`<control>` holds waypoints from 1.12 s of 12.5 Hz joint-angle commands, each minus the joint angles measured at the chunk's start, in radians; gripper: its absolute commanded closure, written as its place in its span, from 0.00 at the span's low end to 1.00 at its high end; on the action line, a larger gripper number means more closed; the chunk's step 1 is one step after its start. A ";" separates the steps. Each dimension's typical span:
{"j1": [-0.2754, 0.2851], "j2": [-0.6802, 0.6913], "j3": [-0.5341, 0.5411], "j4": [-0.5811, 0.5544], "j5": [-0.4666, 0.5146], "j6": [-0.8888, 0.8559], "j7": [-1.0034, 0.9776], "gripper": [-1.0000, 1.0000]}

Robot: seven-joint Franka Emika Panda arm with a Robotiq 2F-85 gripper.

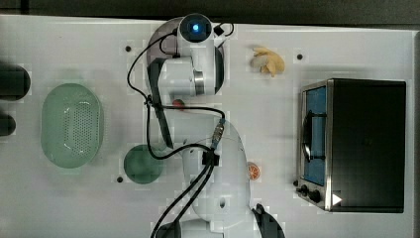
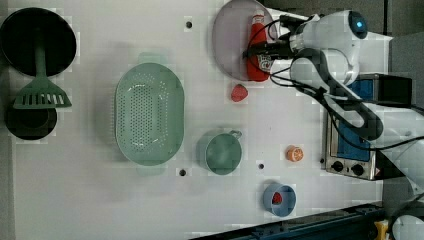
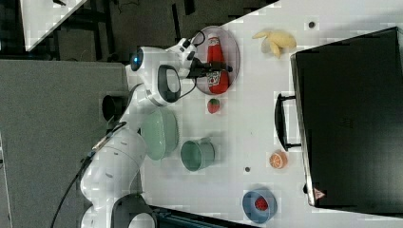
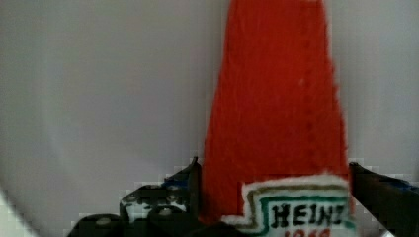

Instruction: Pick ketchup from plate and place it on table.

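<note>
The ketchup (image 2: 258,50) lies flat on the plate (image 2: 230,40), which sits at a far edge of the table (image 2: 100,200), near the middle where the arm reaches; in the wrist view the bottle's red body (image 4: 276,108) and its white label are between the two dark fingers (image 4: 190,182). The pincer (image 2: 260,50) is spread wide apart, one finger on each side of the bottle, not clamped on it; a small strawberry (image 2: 239,93) lies on the table just beside the plate
</note>
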 commanded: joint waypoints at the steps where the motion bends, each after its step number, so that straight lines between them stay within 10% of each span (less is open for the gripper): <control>1: 0.011 -0.013 -0.002 0.032 -0.001 0.034 -0.047 0.15; 4: 0.012 -0.016 -0.002 0.043 -0.001 0.031 -0.047 0.43; 14: -0.020 -0.278 -0.004 0.040 0.070 -0.260 -0.027 0.43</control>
